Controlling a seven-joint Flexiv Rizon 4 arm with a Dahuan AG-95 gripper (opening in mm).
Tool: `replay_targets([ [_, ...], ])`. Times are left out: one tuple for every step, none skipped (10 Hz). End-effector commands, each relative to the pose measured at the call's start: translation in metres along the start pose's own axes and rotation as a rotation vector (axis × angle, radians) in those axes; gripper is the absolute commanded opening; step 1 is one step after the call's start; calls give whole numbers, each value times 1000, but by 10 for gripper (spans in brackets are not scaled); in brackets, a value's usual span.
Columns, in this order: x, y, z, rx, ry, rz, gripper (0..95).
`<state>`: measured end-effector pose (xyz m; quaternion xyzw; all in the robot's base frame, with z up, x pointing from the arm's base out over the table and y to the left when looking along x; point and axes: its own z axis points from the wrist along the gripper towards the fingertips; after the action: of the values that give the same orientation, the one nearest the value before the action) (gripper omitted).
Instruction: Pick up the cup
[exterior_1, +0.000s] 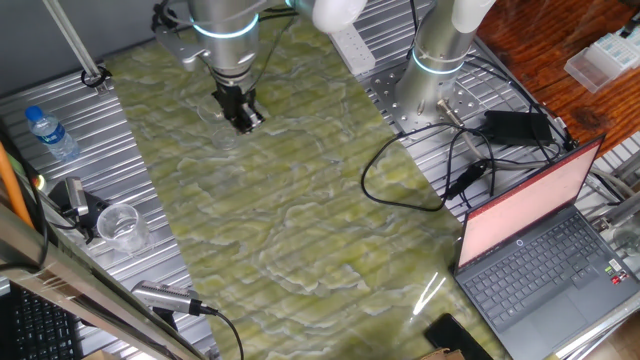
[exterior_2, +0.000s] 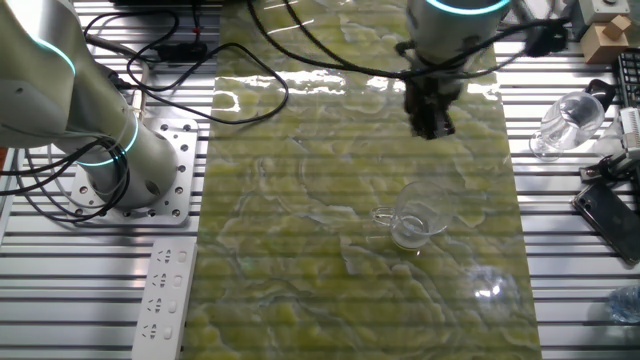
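Note:
The cup (exterior_2: 415, 222) is a faint clear tumbler standing on the green-yellow mat, right of its middle in the other fixed view. In one fixed view its outline (exterior_1: 216, 124) barely shows, just left of the fingers. My gripper (exterior_2: 432, 128) hangs from the arm above the mat, apart from the cup and empty; it shows in both fixed views (exterior_1: 244, 122). Its dark fingers look like one narrow block from both sides, so I cannot tell how wide the jaws stand.
A whiter clear cup (exterior_1: 120, 226) and a blue-capped water bottle (exterior_1: 50, 133) lie on the metal table beside the mat. A second arm's base (exterior_2: 130, 170), cables (exterior_1: 420, 170), a laptop (exterior_1: 540, 240) and a power strip (exterior_2: 165, 290) stand off the mat.

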<state>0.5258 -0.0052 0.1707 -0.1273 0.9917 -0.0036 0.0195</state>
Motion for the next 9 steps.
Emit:
replay_targets([
  [-16,-7,1,1,-5,4,0],
  [-27,-13,-1,0,-3,8,0],
  [-34,-18,-2,-1,-1,7,0],
  [-38,-23,-5,-3,3,-3,0],
  [-38,-24,-6,-5,4,-5,0],
  [-38,-25,-6,-6,3,-4,0],
  [-37,-25,-6,-8,0,-24,0],
  [-36,-24,-6,-8,-2,-56,0],
  [-34,-24,-6,-3,-13,-19,0],
])
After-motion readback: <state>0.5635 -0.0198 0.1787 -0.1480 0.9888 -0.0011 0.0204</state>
